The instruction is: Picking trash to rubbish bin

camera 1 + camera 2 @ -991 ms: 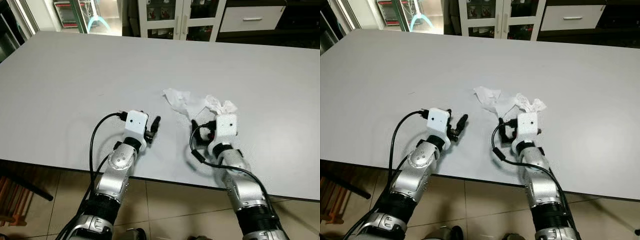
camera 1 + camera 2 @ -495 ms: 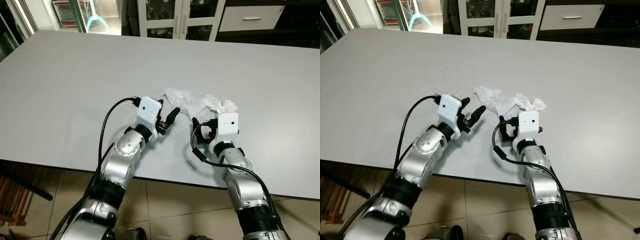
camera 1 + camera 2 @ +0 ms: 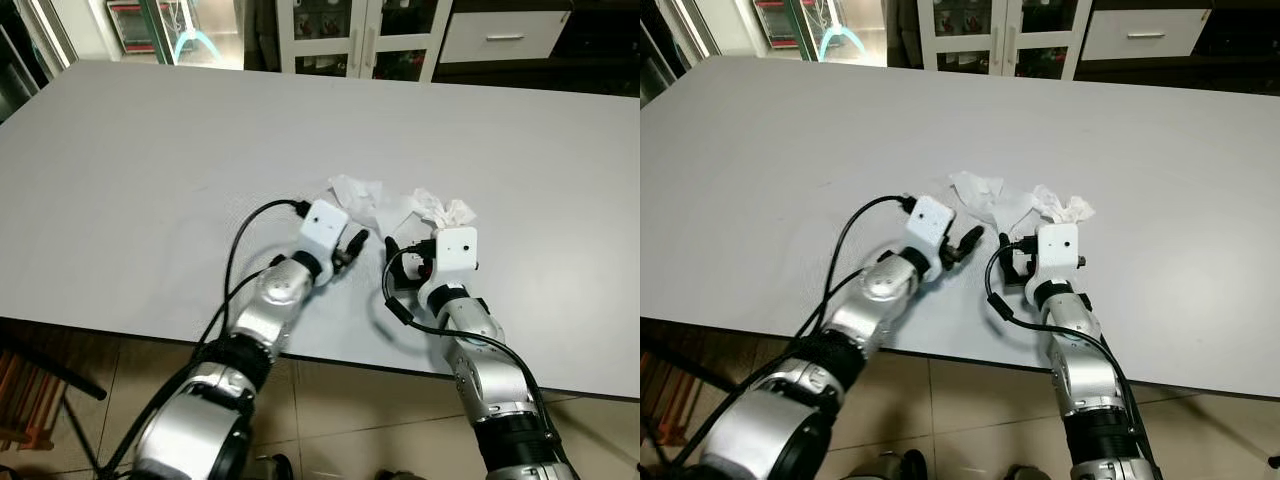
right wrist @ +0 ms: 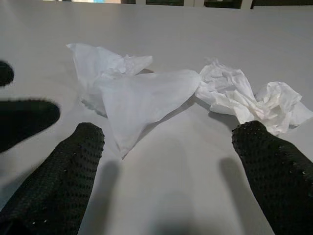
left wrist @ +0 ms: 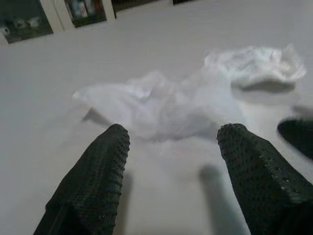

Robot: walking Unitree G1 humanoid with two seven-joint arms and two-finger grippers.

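Note:
Two pieces of white tissue lie side by side on the grey table (image 3: 150, 170): a flatter spread-out tissue (image 3: 356, 196) and, to its right, a crumpled tissue (image 3: 442, 209). My left gripper (image 3: 352, 246) is open, low over the table, its fingertips just short of the flatter tissue (image 5: 161, 105). My right gripper (image 4: 168, 142) is open too, a little behind both pieces, with the crumpled tissue (image 4: 247, 95) ahead of one finger. Nothing sits between either pair of fingers. The left gripper's fingers (image 4: 24, 117) show blurred at the edge of the right wrist view.
The table's near edge (image 3: 350, 365) runs just under my forearms, with tiled floor below. Beyond the far edge stand glass-door cabinets (image 3: 350, 40) and a white drawer unit (image 3: 505, 35). Bare table top stretches to the left and to the far side.
My left arm has reached forward and to the right across the table, bringing its gripper up to the flatter tissue. The right arm and both tissues have stayed put.

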